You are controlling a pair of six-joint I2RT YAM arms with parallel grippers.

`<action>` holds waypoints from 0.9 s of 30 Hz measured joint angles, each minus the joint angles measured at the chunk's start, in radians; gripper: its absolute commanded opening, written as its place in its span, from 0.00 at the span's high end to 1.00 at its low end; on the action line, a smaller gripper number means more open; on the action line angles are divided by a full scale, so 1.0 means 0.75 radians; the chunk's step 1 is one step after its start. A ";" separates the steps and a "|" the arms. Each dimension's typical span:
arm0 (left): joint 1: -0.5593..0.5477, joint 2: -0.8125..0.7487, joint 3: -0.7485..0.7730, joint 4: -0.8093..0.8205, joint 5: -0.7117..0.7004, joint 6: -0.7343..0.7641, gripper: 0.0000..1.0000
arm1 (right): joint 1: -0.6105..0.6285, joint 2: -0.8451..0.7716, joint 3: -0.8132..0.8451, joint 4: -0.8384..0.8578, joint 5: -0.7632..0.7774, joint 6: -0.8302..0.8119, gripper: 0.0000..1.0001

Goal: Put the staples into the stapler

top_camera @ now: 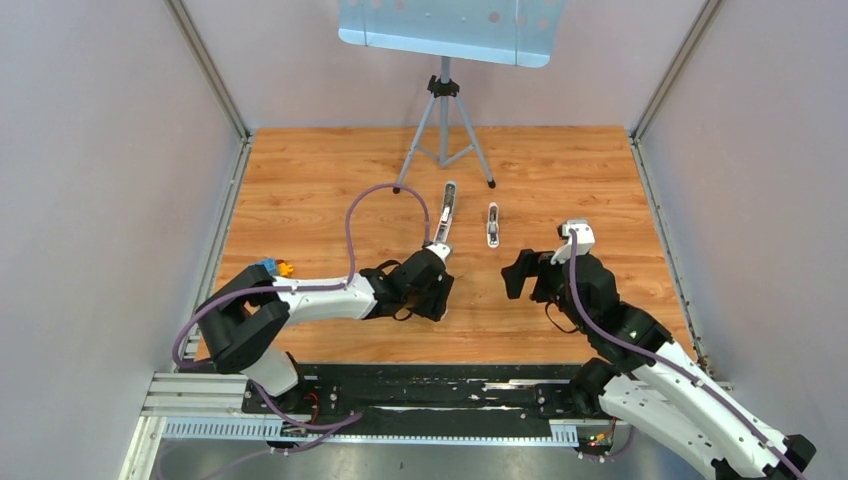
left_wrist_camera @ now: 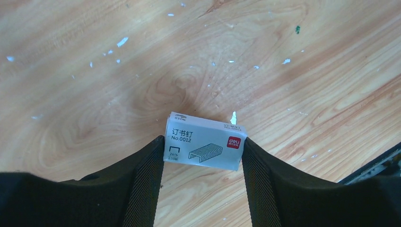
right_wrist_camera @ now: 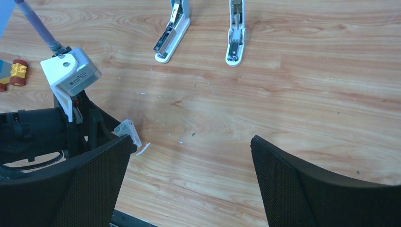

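Observation:
My left gripper (top_camera: 436,288) is shut on a small white carton (left_wrist_camera: 205,146) with a red mark and a drawing of staples, gripping it by its two ends just above the wood. The carton also shows in the right wrist view (right_wrist_camera: 127,131). The staples themselves are hidden. The stapler (top_camera: 445,212) lies on the table beyond the left gripper, a slim whitish piece with its metal channel showing (right_wrist_camera: 172,30). A second similar slim piece (top_camera: 492,225) lies to its right (right_wrist_camera: 236,33). My right gripper (top_camera: 520,272) is open and empty, facing the left one (right_wrist_camera: 189,146).
A tripod (top_camera: 443,130) carrying a pale blue panel (top_camera: 450,30) stands at the back middle. A small yellow and blue object (top_camera: 277,267) sits by the left arm. White paper scraps (right_wrist_camera: 143,148) dot the wood. Walls close both sides.

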 measured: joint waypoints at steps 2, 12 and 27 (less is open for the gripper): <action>-0.013 0.000 -0.031 0.038 -0.017 -0.060 0.38 | 0.000 -0.017 -0.013 -0.013 0.000 0.013 0.00; -0.046 -0.120 -0.130 0.205 -0.086 -0.326 0.15 | 0.000 -0.080 -0.038 -0.074 -0.002 0.071 0.01; -0.012 -0.593 -0.233 0.060 -0.183 0.038 0.08 | 0.000 0.004 -0.252 0.099 -0.269 0.387 0.27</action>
